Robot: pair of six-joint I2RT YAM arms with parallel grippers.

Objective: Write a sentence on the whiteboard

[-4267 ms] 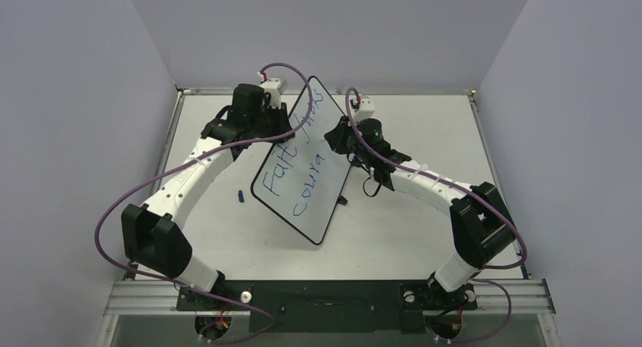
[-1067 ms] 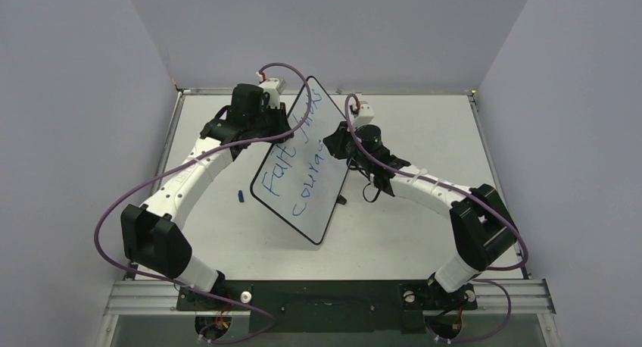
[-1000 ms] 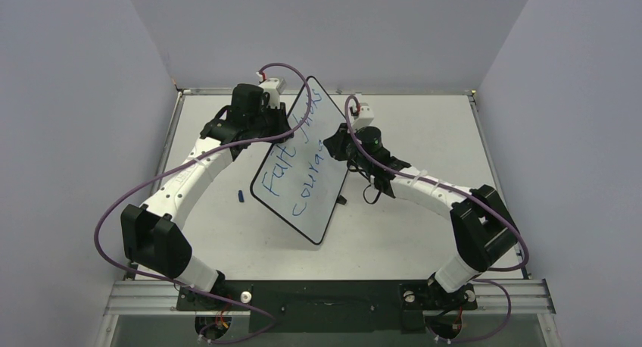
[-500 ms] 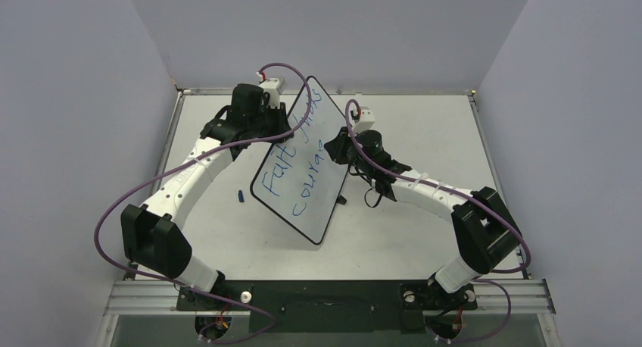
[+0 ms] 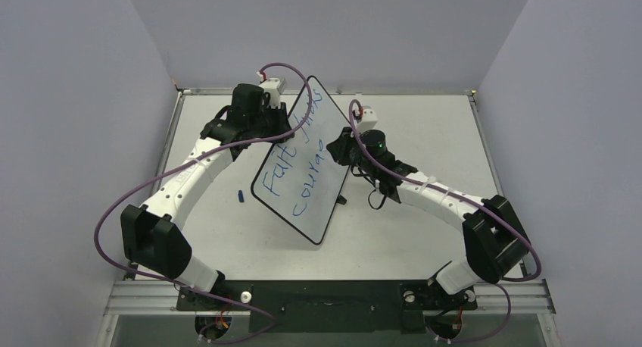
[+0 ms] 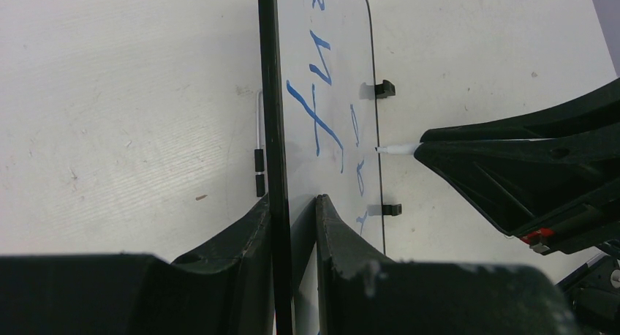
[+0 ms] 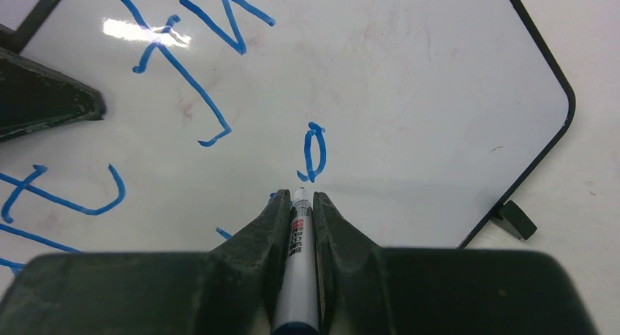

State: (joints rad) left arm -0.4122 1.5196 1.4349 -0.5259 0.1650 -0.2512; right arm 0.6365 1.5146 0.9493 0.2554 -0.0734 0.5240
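The whiteboard stands tilted on edge in the middle of the table, white with a thin black frame. The sentence is blue handwriting in two lines, roughly "Fait fuels" and "courag". My left gripper is shut on the whiteboard's edge and holds it up. My right gripper is shut on a white marker whose tip is held just off the board near a blue letter. The marker tip also shows in the left wrist view. In the top view my right gripper is at the board's right edge.
A small blue marker cap lies on the table left of the board. Two black tabs stick out from the board's far edge. A thin metal stand leg lies behind the board. Grey walls enclose the table on three sides.
The right arm has shifted a little toward the front, off the board, and the word has grown from "coura" to about "courag". The left arm and board have stayed still.
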